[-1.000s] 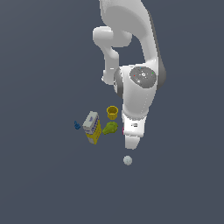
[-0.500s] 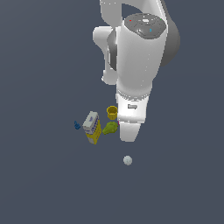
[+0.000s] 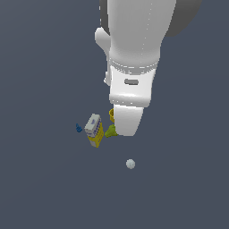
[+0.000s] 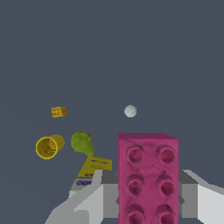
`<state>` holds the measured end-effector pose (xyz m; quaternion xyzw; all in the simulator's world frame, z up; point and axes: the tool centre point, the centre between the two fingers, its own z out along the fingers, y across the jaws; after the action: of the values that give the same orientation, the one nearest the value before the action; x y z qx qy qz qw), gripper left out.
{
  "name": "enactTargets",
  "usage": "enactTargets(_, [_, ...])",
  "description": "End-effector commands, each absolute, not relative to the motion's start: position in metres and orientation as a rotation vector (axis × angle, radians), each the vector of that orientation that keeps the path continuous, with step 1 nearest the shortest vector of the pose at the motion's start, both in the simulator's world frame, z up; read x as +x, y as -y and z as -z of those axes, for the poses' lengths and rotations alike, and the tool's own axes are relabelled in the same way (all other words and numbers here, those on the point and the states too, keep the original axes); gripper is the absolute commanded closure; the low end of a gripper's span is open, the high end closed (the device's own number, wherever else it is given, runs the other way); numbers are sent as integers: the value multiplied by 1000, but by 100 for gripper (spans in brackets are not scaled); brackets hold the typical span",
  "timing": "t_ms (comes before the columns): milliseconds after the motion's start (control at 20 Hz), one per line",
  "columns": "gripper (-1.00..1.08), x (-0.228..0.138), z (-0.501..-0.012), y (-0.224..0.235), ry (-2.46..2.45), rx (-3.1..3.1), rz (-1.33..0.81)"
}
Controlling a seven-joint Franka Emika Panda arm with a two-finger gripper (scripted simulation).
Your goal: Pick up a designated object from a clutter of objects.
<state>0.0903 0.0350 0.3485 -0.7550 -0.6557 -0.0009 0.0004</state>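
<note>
In the wrist view, my gripper (image 4: 148, 199) is shut on the magenta-pink studded brick (image 4: 148, 175), with a grey finger (image 4: 94, 199) on each side. The brick is held well above the floor and the clutter. Below lie the upright yellow cup (image 4: 48, 146), the green lumpy piece (image 4: 82, 142), the grey-and-yellow box (image 4: 94, 168), the orange block (image 4: 58, 112) and the white ball (image 4: 130, 111). In the exterior view, the white hand (image 3: 129, 114) hides the brick and the fingers.
In the exterior view, the box (image 3: 94, 129), a blue bit (image 3: 79, 128), the green piece (image 3: 110, 131) and the cup's rim (image 3: 112, 115) sit beside the hand. The white ball (image 3: 130, 164) lies apart, nearer the camera. The floor is plain dark grey.
The arm has risen toward the exterior camera and now fills much more of that view. The clutter and the white ball have not moved.
</note>
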Motion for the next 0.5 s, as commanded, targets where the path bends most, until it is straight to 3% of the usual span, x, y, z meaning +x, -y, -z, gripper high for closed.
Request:
enactTargets(0, [108,93,-362,-32,2059,-2371,1])
enactTargets(450, [108,100,-383,-27,2058,-2373,0])
